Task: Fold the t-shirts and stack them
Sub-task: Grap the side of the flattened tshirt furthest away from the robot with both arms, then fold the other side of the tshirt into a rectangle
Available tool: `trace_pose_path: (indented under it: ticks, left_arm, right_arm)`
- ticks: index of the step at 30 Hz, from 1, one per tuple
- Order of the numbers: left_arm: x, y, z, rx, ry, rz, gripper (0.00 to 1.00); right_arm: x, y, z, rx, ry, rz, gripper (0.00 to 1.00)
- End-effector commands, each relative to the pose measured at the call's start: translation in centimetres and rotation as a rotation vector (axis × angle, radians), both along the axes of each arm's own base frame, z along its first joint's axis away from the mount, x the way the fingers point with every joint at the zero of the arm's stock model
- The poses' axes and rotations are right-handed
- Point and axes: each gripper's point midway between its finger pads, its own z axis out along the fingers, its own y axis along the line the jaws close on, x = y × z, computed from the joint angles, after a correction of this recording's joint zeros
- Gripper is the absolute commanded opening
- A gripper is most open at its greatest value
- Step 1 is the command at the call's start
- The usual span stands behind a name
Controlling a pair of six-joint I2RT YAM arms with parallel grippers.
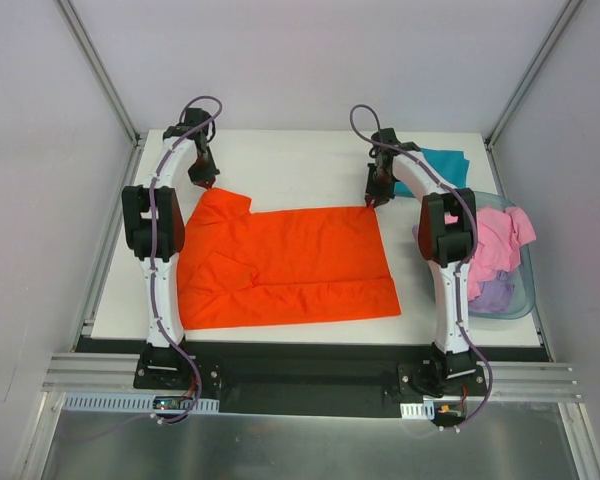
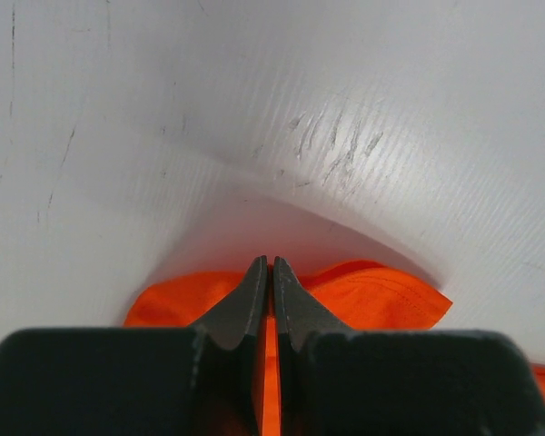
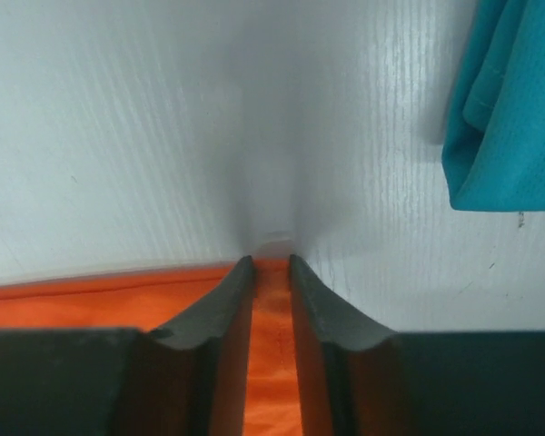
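Note:
An orange-red t-shirt (image 1: pixel 290 265) lies spread flat on the white table (image 1: pixel 290 160). My left gripper (image 1: pixel 204 181) is at its far left sleeve corner. In the left wrist view it (image 2: pixel 269 263) is shut on the orange cloth (image 2: pixel 381 295). My right gripper (image 1: pixel 372 198) is at the shirt's far right corner. In the right wrist view it (image 3: pixel 272 262) is closed to a narrow gap with the shirt's edge (image 3: pixel 91 304) between its fingers. A teal t-shirt (image 1: pixel 442 160) lies at the back right, also in the right wrist view (image 3: pixel 513 109).
A translucent blue tub (image 1: pixel 525 290) stands at the table's right edge beside the right arm. It holds a pink t-shirt (image 1: pixel 495 245) and a pale lavender one (image 1: pixel 492 295). Grey walls close in the table at the back and on both sides.

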Motion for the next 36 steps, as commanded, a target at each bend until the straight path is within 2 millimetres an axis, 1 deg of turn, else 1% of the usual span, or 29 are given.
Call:
trace_pose_path:
  ticks: [1, 2, 3, 6, 9, 10, 12, 14, 15, 16, 17, 18, 19, 20, 21, 22, 23, 24, 25, 26, 27, 28, 29, 30, 31, 33, 34, 35, 36]
  left_arm:
    - [-0.6, 0.3, 3.4, 0.028, -0.05, 0.034, 0.0]
    - [-0.7, 0.4, 3.5, 0.029, -0.051, 0.035, 0.0]
    - [-0.7, 0.3, 3.5, 0.03, -0.05, 0.035, 0.0]
    - [-0.8, 0.4, 4.0, 0.028, -0.06, 0.033, 0.0]
    - [-1.0, 0.0, 4.7, 0.008, -0.07, 0.024, 0.0]
    - [-1.2, -0.1, 4.9, 0.003, -0.071, 0.023, 0.0]
    - [-1.8, -0.4, 5.4, -0.008, -0.074, 0.022, 0.0]
    - [-2.9, -0.5, 5.7, -0.016, -0.069, 0.037, 0.0]
    - [-3.3, -0.6, 5.8, -0.023, -0.065, 0.044, 0.0]
    - [-3.7, -0.8, 5.7, -0.034, -0.062, 0.047, 0.0]
    - [-4.7, -1.0, 5.7, -0.047, -0.051, 0.059, 0.0]
    - [-5.2, -1.4, 5.7, -0.06, -0.044, 0.061, 0.0]
    - [-6.3, -1.6, 4.8, -0.068, -0.016, 0.062, 0.0]
    - [-6.9, -1.8, 5.7, -0.08, -0.033, 0.077, 0.0]
    - [-7.4, -2.0, 5.8, -0.084, -0.035, 0.079, 0.0]
    - [-8.0, -2.3, 5.8, -0.08, -0.035, 0.08, 0.0]
    - [-9.3, -2.5, 5.9, -0.081, -0.037, 0.091, 0.0]
    - [-10.0, -2.5, 6.0, -0.081, -0.038, 0.098, 0.0]
    - [-10.6, -2.8, 6.0, -0.079, -0.04, 0.095, 0.0]
    - [-12.0, -2.8, 6.1, -0.08, -0.044, 0.108, 0.0]
    - [-12.9, -2.8, 6.0, -0.08, -0.042, 0.114, 0.0]
    - [-14.4, -2.7, 5.0, -0.074, -0.012, 0.122, 0.0]
    - [-15.2, -2.5, 5.9, -0.076, -0.041, 0.144, 0.0]
    - [-15.9, -2.4, 5.9, -0.077, -0.045, 0.154, 0.0]
    - [-17.4, -2.2, 5.8, -0.077, -0.046, 0.161, 0.0]
    - [-18.8, -1.9, 5.6, -0.077, -0.051, 0.181, 0.0]
    - [-20.0, -1.7, 5.6, -0.079, -0.056, 0.187, 0.0]
    - [-20.6, -1.7, 5.6, -0.082, -0.059, 0.191, 0.0]
    - [-21.1, -1.5, 5.6, -0.079, -0.064, 0.198, 0.0]
  right_arm:
    - [-2.8, 1.5, -0.3, 0.074, 0.078, 0.018, 0.2]
    - [-2.8, 1.7, -0.2, 0.083, 0.074, 0.02, 0.17]
    - [-2.6, 1.8, 0.0, 0.091, 0.062, 0.022, 0.1]
    - [-1.6, 2.1, 1.4, 0.098, 0.005, 0.031, 0.01]
    - [-0.8, 2.1, 2.7, 0.092, -0.031, 0.055, 0.01]
    - [-0.6, 2.2, 3.5, 0.095, -0.049, 0.062, 0.01]
    - [-0.7, 2.4, 4.3, 0.097, -0.071, 0.085, 0.01]
    - [-1.8, 2.5, 4.9, 0.095, -0.083, 0.105, 0.01]
    - [-1.9, 3.0, 5.3, 0.106, -0.102, 0.12, 0.01]
    - [-2.3, 3.3, 6.5, 0.117, -0.125, 0.128, 0.01]
    - [-3.2, 3.3, 6.1, 0.117, -0.109, 0.132, 0.01]
    - [-3.6, 3.6, 7.2, 0.124, -0.128, 0.143, 0.0]
    - [-4.2, 3.7, 7.2, 0.127, -0.124, 0.15, 0.01]
    - [-5.3, 3.8, 6.6, 0.129, -0.11, 0.159, 0.01]
    - [-5.8, 3.8, 6.6, 0.136, -0.11, 0.159, 0.01]
    - [-6.3, 3.8, 7.7, 0.144, -0.131, 0.161, 0.01]
    - [-6.7, 3.8, 7.8, 0.147, -0.137, 0.165, 0.01]
    - [-7.9, 3.5, 7.1, 0.139, -0.114, 0.166, 0.01]
    - [-8.3, 3.3, 7.9, 0.145, -0.131, 0.163, 0.01]
    - [-8.8, 3.2, 7.9, 0.145, -0.129, 0.164, 0.01]
    - [-9.8, 2.8, 8.0, 0.137, -0.128, 0.162, 0.01]
    - [-10.3, 2.6, 7.9, 0.135, -0.127, 0.16, 0.01]
    - [-10.6, 2.4, 7.9, 0.133, -0.129, 0.157, 0.01]
    - [-11.5, 2.0, 7.8, 0.127, -0.125, 0.153, 0.01]
    - [-11.8, 1.9, 7.8, 0.128, -0.126, 0.155, 0.0]
    - [-12.5, 1.5, 8.1, 0.124, -0.136, 0.151, 0.0]
    - [-13.3, 1.2, 7.6, 0.115, -0.12, 0.148, 0.01]
    - [-13.6, 0.9, 7.4, 0.108, -0.117, 0.147, 0.01]
    - [-13.8, 0.5, 7.9, 0.096, -0.134, 0.142, 0.0]
